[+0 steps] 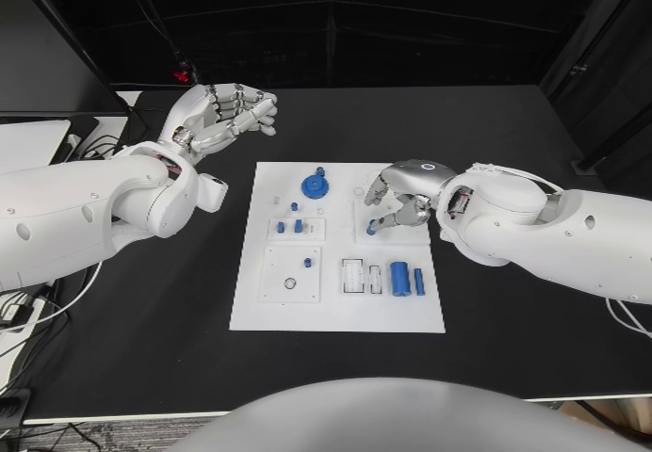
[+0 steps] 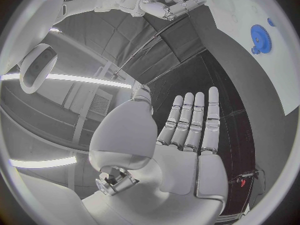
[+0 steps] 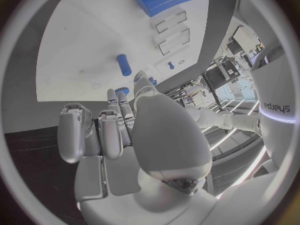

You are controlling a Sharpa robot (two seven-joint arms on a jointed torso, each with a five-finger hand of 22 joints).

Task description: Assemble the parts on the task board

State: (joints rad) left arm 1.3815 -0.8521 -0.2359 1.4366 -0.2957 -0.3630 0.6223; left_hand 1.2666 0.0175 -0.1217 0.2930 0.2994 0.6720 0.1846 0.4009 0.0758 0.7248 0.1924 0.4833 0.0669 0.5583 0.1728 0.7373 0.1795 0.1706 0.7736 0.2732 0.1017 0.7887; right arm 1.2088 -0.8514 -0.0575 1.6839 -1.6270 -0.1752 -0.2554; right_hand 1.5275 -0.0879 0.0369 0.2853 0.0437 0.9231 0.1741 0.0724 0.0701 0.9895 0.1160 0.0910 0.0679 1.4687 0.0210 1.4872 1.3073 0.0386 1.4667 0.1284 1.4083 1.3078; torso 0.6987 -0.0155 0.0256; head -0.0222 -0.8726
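"sharpa" lettering on right arm

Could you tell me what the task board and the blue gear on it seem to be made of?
The task board looks like matte white plastic or painted sheet: flat, even, without glare. The blue gear looks like moulded or printed plastic, uniformly coloured and dull; the pictures leave it open.

Right hand over task board
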